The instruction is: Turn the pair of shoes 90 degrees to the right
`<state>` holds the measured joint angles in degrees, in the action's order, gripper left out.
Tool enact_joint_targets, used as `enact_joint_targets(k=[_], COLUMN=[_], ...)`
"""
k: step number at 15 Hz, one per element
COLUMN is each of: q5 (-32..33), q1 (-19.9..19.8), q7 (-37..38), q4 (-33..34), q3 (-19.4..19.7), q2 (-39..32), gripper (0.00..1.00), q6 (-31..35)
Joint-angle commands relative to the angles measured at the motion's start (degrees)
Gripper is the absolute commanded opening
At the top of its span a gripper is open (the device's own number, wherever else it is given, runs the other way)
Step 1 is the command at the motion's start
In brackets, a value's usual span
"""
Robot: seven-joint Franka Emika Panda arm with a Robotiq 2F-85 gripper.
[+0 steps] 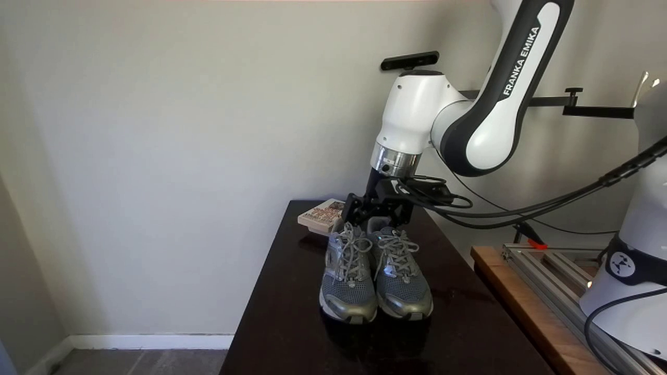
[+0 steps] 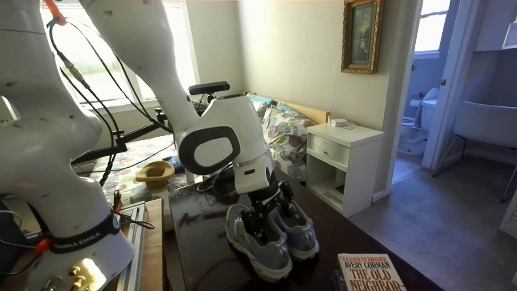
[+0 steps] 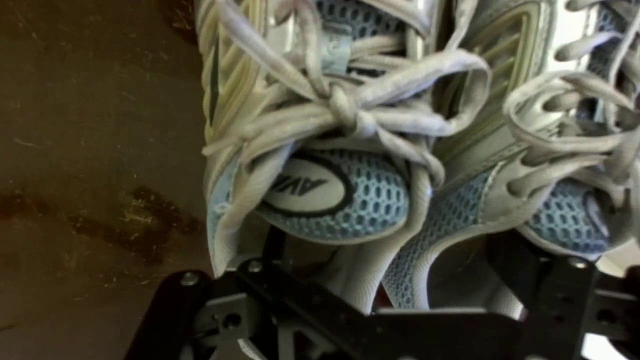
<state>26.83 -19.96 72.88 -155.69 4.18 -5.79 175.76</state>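
Shoes (image 1: 384, 276) sit side by side on the table (image 1: 284, 312), toes away from the book (image 1: 323, 214). Gripper (image 3: 390, 250) sits over the openings, its 2 fingers (image 2: 251, 223) spread, 1 in each shoe, inner walls between (wall contact unclear). I read this as the grasp. To do it well, I should close evenly on both walls, turn slowly as 1 unit, and keep the heels off the book.

The shoes (image 1: 359, 276) are silver and grey, with blue-grey mesh (image 3: 377, 192) and pale laces (image 3: 345, 110). I see a black tool (image 2: 271, 222), a white arm (image 1: 453, 125) trimmed in black, and a dark brown desk (image 1: 286, 317). The book (image 2: 371, 275) is lettered red and black on cream; the bedding (image 2: 287, 139) is white, dotted mauve and green.
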Motion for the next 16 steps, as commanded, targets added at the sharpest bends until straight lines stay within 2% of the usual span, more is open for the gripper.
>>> enact_joint_targets(k=[1,3,4,5,7,8,9,10,15,16], q5=[-0.76,-0.87,-1.32,-1.33,-3.30,-12.15,-15.60,-16.17,-32.23,-35.29], q1=[-0.19,-0.25,-0.45,-0.48,-1.55,2.66,1.59,-3.71,-11.73,-12.73], q7=[0.26,0.07,-0.29,-0.32,-1.11,-6.58,-7.31,-6.71,-13.55,-14.88], q4=[1.48,1.89,2.04,2.22,2.38,1.41,0.80,0.48,0.81,0.86], q3=[-0.26,-0.51,-1.00,-1.15,-3.24,-1.28,-3.75,-9.78,-25.21,-27.42], q2=[-2.67,-3.43,-3.93,-4.28,-5.06,-4.63,-4.54,-2.91,0.54,1.62], gripper=[1.00,1.00,0.94,0.74,0.59,0.50,0.44,0.36,0.03,0.01], q6=[3.25,3.84,3.82,3.76,3.20,2.96,3.05,1.46,-3.29,-4.84])
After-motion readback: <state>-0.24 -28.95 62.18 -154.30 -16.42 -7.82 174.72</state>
